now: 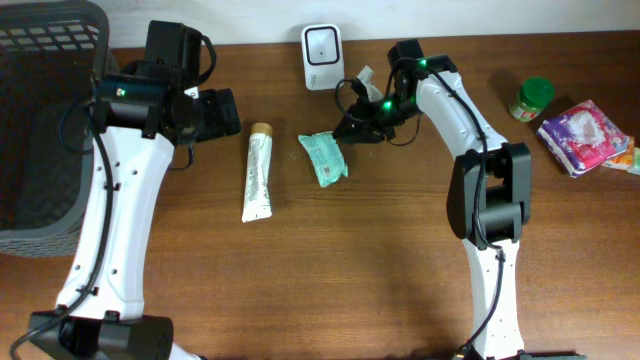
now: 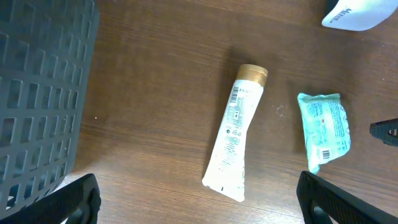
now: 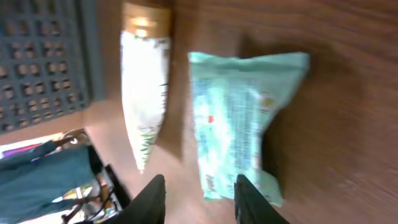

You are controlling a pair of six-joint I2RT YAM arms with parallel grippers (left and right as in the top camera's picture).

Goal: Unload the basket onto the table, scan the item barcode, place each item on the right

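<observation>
Right claw (image 3: 199,186) is narrowly spread with the gap empty, still short of the wipes pack (image 3: 239,118). The pack lies flat mid-worktop, right of the tube (image 1: 258,172) and nearer than the scanner (image 1: 320,44). Left claw (image 2: 198,180) is spread wide and empty. Risk: the soft, crinkly film pouch may slide or fold under a corner pinch, so I'd drop it or hide the barcode (image 2: 324,152). The tube is smooth, tapered and gold-capped.

No wording legible. Barcode label (image 2: 324,154) at the green packet's (image 2: 323,124) 6 o'clock end. Lettering on white scanner (image 2: 360,15) and print on tube (image 2: 231,143) indistinct.
</observation>
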